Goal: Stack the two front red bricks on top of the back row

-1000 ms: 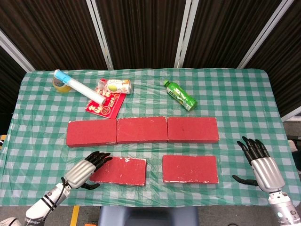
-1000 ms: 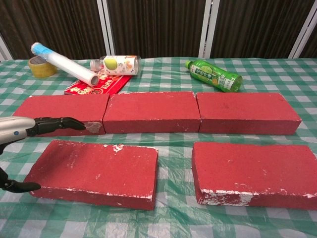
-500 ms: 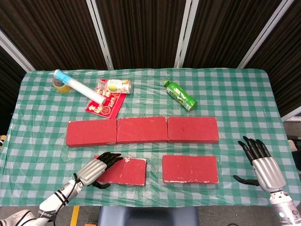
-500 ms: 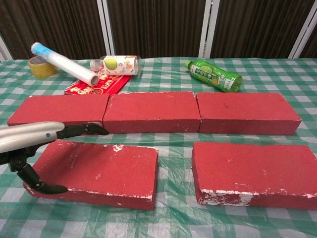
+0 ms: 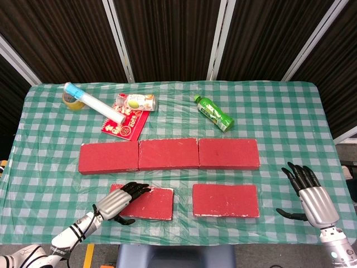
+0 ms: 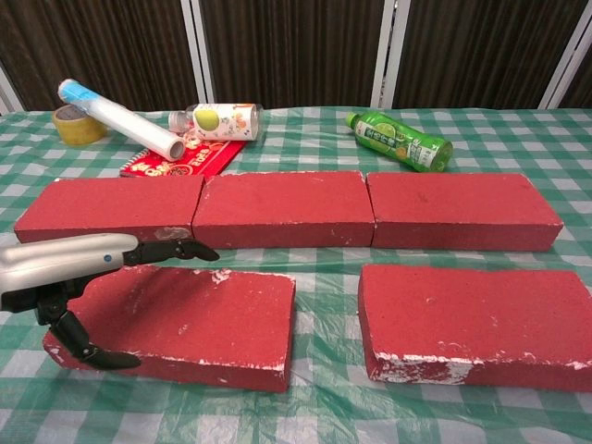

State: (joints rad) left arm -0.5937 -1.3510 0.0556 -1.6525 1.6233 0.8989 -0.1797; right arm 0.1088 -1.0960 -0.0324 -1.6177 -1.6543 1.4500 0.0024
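The left hand (image 5: 119, 201) straddles the front-left brick (image 5: 146, 202) near the tabletop's front edge, fingers above, thumb at its near face, not yet clamped; the right hand (image 5: 311, 195) waits spread, empty; 3 back-row bricks (image 5: 168, 154) bare.

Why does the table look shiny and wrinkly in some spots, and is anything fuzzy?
Chest view: a clear plastic sheet over the checked cloth catches the light, so pale glare shows between the bricks; the left hand, close to the camera, looks slightly soft. Head view: even light, sharp, faint sheen near the front left brick.
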